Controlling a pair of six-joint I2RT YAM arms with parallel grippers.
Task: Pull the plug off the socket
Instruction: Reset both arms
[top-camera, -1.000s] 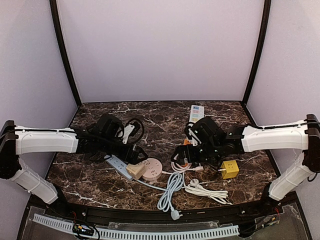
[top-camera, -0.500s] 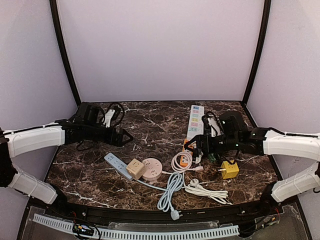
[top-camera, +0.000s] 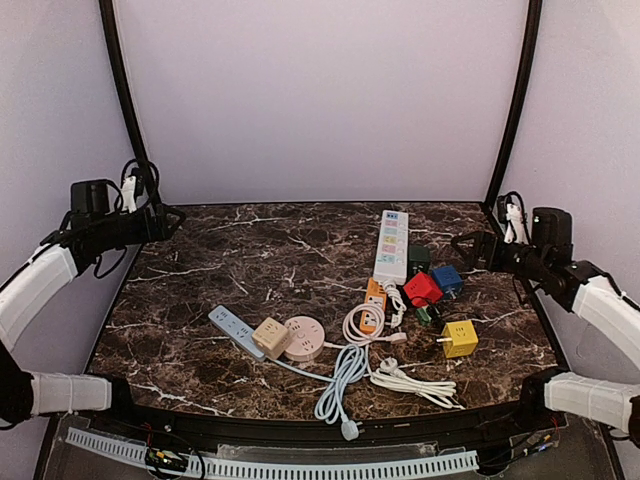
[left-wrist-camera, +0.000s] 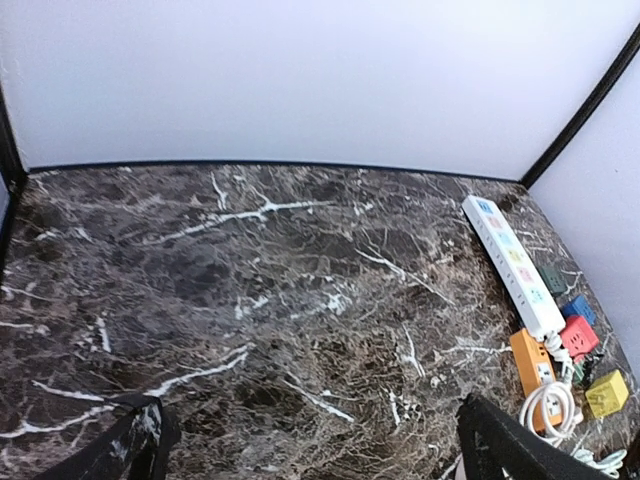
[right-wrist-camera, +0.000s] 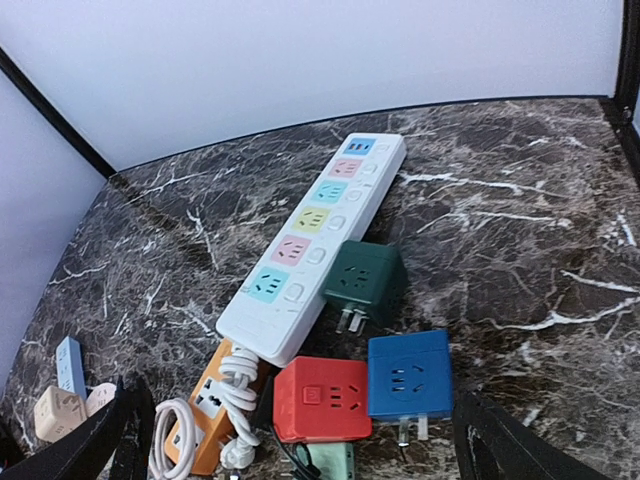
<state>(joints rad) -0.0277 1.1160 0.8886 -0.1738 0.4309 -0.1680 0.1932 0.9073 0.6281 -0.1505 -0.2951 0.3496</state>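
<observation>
A beige cube plug (top-camera: 268, 337) sits plugged into the near end of a light-blue socket strip (top-camera: 232, 326) at the front left of the table. In the right wrist view the beige plug (right-wrist-camera: 55, 413) and the blue strip (right-wrist-camera: 70, 365) show at the far left edge. My left gripper (top-camera: 165, 222) hangs open above the back left corner, far from the strip. The left wrist view shows only bare marble between its fingers (left-wrist-camera: 135, 440). At the right edge my right gripper (top-camera: 465, 248) is raised, open and empty.
A pink round socket (top-camera: 303, 338) touches the beige plug. A white strip (top-camera: 392, 245), an orange strip (top-camera: 374, 300), red (top-camera: 422, 288), blue (top-camera: 447, 278), dark green (top-camera: 418, 258) and yellow (top-camera: 459, 338) cubes lie centre right. White cables (top-camera: 345, 370) trail to the front edge.
Both arms have drawn back from the middle of the table and risen toward the side walls, uncovering the coloured cubes. Both grippers stayed open. The plug and the strip have not moved.
</observation>
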